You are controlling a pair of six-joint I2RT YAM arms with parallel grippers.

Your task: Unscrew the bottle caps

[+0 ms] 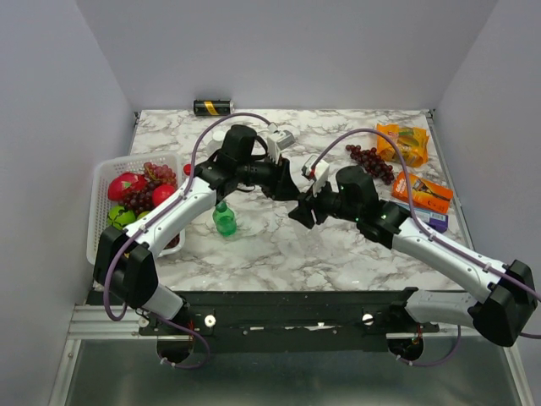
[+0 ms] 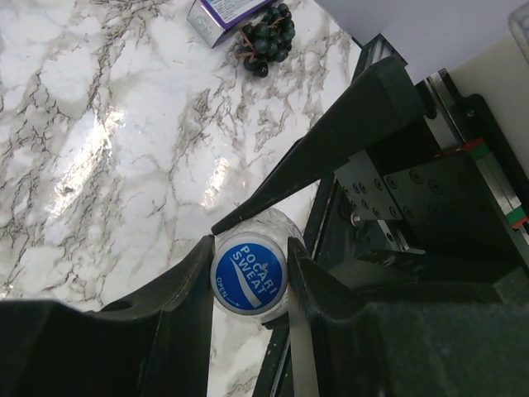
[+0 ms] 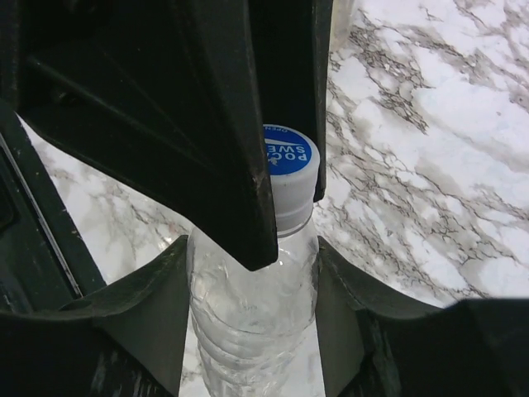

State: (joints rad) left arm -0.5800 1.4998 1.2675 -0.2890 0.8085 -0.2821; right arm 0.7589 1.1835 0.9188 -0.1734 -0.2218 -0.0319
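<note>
Near the middle of the white marbled worktop (image 1: 279, 254), a large clear plastic bottle (image 3: 252, 331) is held by both arms. The right pincer (image 3: 252, 248) is closed around its ribbed body, one finger pressed on each side. The left pincer (image 2: 250, 244) sits over the top, narrowed onto the white screw cap with a blue printed top (image 2: 248, 277). A small green plastic bottle (image 1: 224, 220) stands upright at 8 o'clock from the two pincers, apart from both.

Your right jaws pressed both sides of the clear bottle (image 3: 252, 322); just beyond them, the left gripper (image 3: 291, 217) clasped its blue-topped cap (image 3: 289, 157) above the desk (image 3: 430, 165).
</note>
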